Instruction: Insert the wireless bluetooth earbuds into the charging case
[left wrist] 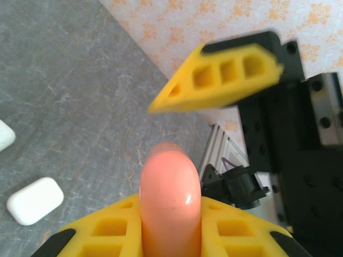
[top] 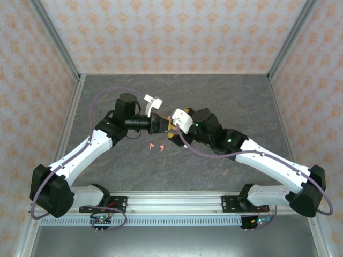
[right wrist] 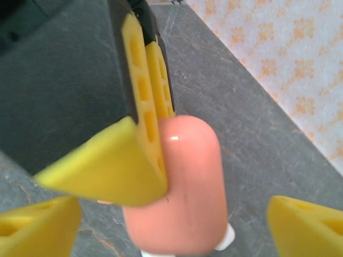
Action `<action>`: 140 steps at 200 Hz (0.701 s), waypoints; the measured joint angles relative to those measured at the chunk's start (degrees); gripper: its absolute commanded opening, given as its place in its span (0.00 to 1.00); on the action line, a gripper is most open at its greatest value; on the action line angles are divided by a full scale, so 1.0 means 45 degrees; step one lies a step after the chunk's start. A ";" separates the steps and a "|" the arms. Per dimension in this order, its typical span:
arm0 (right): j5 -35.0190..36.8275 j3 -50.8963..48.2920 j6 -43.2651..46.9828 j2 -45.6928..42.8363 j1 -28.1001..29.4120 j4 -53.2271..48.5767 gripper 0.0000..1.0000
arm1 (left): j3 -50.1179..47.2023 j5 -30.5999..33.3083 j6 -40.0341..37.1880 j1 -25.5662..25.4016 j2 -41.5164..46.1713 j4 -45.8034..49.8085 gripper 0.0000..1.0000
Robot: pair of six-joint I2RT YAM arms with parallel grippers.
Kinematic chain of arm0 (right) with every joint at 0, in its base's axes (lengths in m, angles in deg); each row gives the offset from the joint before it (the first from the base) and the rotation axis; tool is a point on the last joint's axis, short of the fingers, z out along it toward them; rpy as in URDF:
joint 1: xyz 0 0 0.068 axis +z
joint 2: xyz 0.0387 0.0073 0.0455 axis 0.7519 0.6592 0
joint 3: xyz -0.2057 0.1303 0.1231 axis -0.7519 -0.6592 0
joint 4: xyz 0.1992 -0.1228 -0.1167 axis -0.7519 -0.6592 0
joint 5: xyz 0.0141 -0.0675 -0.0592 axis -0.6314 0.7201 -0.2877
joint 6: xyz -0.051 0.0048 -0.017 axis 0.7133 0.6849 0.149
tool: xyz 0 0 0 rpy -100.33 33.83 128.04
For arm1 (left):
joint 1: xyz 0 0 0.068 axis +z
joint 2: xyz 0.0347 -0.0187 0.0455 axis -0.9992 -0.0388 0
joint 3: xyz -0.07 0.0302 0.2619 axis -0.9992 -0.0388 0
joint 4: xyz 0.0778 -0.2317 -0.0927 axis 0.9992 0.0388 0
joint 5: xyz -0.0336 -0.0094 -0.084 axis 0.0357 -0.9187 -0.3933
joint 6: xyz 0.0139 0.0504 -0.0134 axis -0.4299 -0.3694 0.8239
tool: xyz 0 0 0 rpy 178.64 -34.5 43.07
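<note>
My left end effector (left wrist: pixel 170 235) is closed down on the coral charging case (right wrist: pixel 187 182), with its yellow fingers (left wrist: pixel 110 229) pressed to both sides and the case's rounded end sticking out past the tips. The case is up off the tabletop (top: pixel 214 96), held mid-air near the middle of the workspace where my two arms meet. My right end effector (right wrist: pixel 171 225) is spread wide and grips nothing. Its fingers (right wrist: pixel 308 225) sit either side of the case with clear gaps, not touching it. From the left wrist, one right finger hangs above the case, apart from it. I see no seam on the case, so I can't tell if the lid is shut. The coral earbuds (top: pixel 152 145), two of them, lie on the tabletop just below the end effectors, toward my bases, close beside each other and outside the case. From the left wrist, a white case (left wrist: pixel 35 199) lies flat on the tabletop at lower left. A second white case (left wrist: pixel 3 135) is cut off by the left edge, near the first but apart. From the right wrist, a small white bit (right wrist: pixel 226 237) pokes out below the coral case, too blurred to tell what it is.
</note>
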 measured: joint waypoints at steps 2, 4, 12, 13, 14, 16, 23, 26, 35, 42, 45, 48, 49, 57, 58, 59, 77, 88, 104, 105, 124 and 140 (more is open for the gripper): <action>-0.0063 0.0000 0.0063 -0.0068 -0.0039 -0.0019 0.99 | 0.0000 0.0034 -0.0015 0.0000 0.0000 0.0005 0.15; -0.0121 0.0000 -0.0010 -0.0141 -0.0073 -0.0053 0.99 | 0.0000 0.0058 -0.0039 0.0000 0.0000 0.0005 0.15; -0.0350 -0.0005 -0.0160 -0.0481 -0.0267 -0.0189 0.99 | 0.0000 0.0228 -0.0136 0.0000 0.0000 0.0010 0.13; -0.0393 -0.0005 -0.0185 -0.0544 -0.0316 -0.0194 0.99 | 0.0000 0.0248 -0.0146 0.0000 0.0000 0.0010 0.13; -0.0423 -0.0005 -0.0204 -0.0573 -0.0340 -0.0204 0.99 | 0.0000 0.0277 -0.0175 0.0000 0.0000 0.0010 0.12; -0.0510 -0.0005 -0.0219 -0.0670 -0.0393 -0.0243 0.99 | 0.0000 0.0311 -0.0189 0.0000 0.0000 0.0010 0.12; -0.0806 -0.0005 -0.0359 -0.0991 -0.0607 -0.0340 0.99 | 0.0000 0.0423 -0.0306 0.0000 0.0000 0.0005 0.11; -0.0971 -0.0010 -0.0442 -0.1171 -0.0758 -0.0384 0.99 | 0.0000 0.0457 -0.0345 0.0000 0.0005 -0.0005 0.10; -0.1520 -0.0058 -0.0704 -0.1583 -0.1161 -0.0423 0.99 | -0.0024 0.0627 -0.0505 0.0000 0.0024 -0.0068 0.08; -0.2025 -0.0121 -0.0923 -0.1880 -0.1545 -0.0442 0.99 | -0.0117 0.0714 -0.0661 0.0000 0.0087 -0.0248 0.08; -0.2259 -0.0151 -0.1030 -0.2006 -0.1734 -0.0442 0.99 | -0.0180 0.0748 -0.0704 0.0000 0.0141 -0.0321 0.08; -0.2550 -0.0204 -0.1171 -0.2142 -0.1982 -0.0432 0.99 | -0.0257 0.0772 -0.0763 0.0000 0.0194 -0.0403 0.08; -0.2599 -0.0214 -0.1195 -0.2161 -0.2021 -0.0432 0.99 | -0.0277 0.0782 -0.0763 0.0000 0.0209 -0.0427 0.08; -0.3283 -0.0340 -0.1535 -0.2380 -0.2569 -0.0418 0.99 | -0.0520 0.0869 -0.0952 -0.0005 0.0413 -0.0656 0.08; -0.3347 -0.0350 -0.1569 -0.2395 -0.2608 -0.0418 0.99 | -0.0544 0.0874 -0.0981 -0.0005 0.0437 -0.0665 0.08; -0.3463 -0.0369 -0.1637 -0.2419 -0.2701 -0.0418 0.99 | -0.0593 0.0884 -0.1020 -0.0015 0.0491 -0.0704 0.08; -0.4993 -0.0665 -0.2395 -0.2477 -0.3657 -0.0253 1.00 | -0.1175 0.1005 -0.1496 -0.0175 0.1088 -0.1112 0.08; -0.5819 -0.0787 -0.2798 -0.2322 -0.3988 -0.0185 0.99 | -0.1418 0.1025 -0.1812 -0.0287 0.1443 -0.1287 0.07; -0.6761 -0.0797 -0.3181 -0.1923 -0.4124 -0.0121 0.96 | -0.1617 0.1025 -0.2200 -0.0418 0.1851 -0.1501 0.06; -0.6839 -0.0797 -0.3196 -0.1880 -0.4124 -0.0107 0.96 | -0.1617 0.1020 -0.2220 -0.0418 0.1860 -0.1506 0.07; -0.7689 -0.0782 -0.3410 -0.1321 -0.4119 -0.0068 0.94 | -0.1622 0.1010 -0.2521 -0.0418 0.2030 -0.1685 0.06; -0.8004 -0.0763 -0.3555 -0.0869 -0.4119 0.0015 0.93 | -0.1622 0.0981 -0.2720 -0.0427 0.2030 -0.1773 0.06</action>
